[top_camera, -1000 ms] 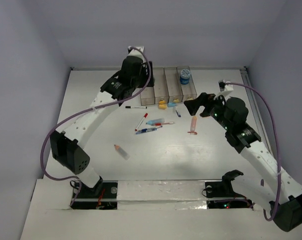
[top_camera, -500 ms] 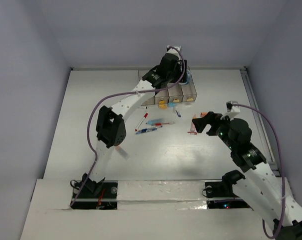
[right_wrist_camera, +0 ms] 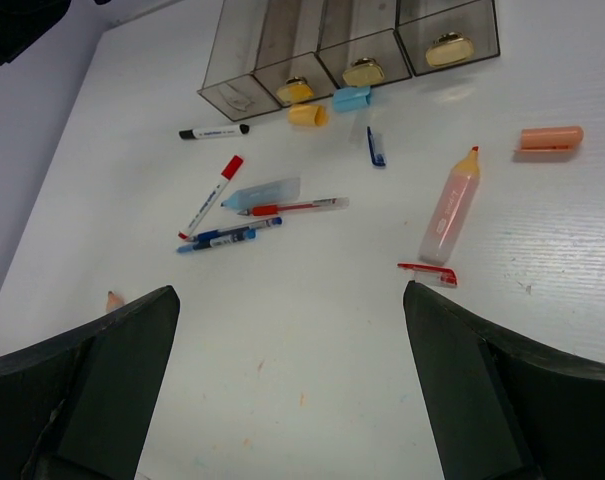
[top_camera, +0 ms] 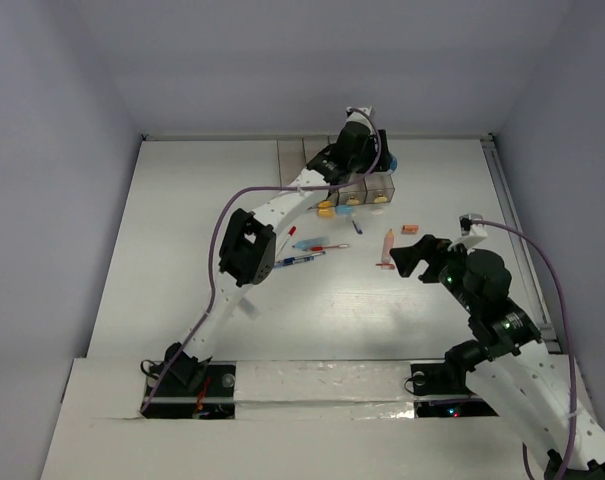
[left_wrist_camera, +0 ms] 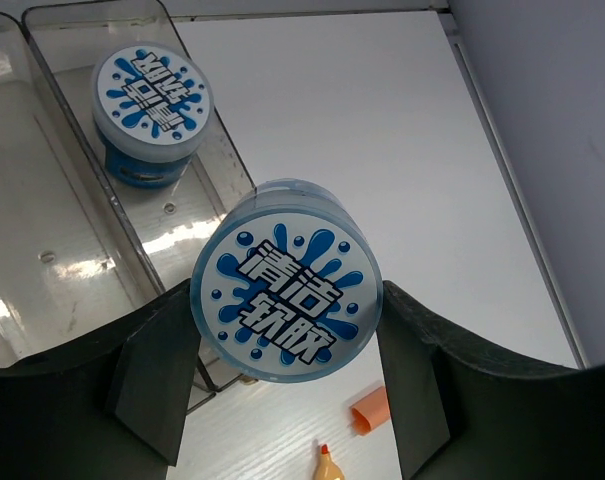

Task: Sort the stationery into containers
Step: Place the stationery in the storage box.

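Tubs of cleaning gel number two: one sits in the rightmost of four bins, upper left of my left wrist view; the other is clamped in my left jaws. My right jaws gape wide over a white table, pale walls around.

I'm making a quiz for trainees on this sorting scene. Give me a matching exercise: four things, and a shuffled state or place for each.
1. left end effector
2. right end effector
3. pink highlighter
4. black marker

a. open, empty
b. on the table beside the end bin
c. shut on a round tub
d. on the table near an orange cap

Pairs: 1-c, 2-a, 3-d, 4-b
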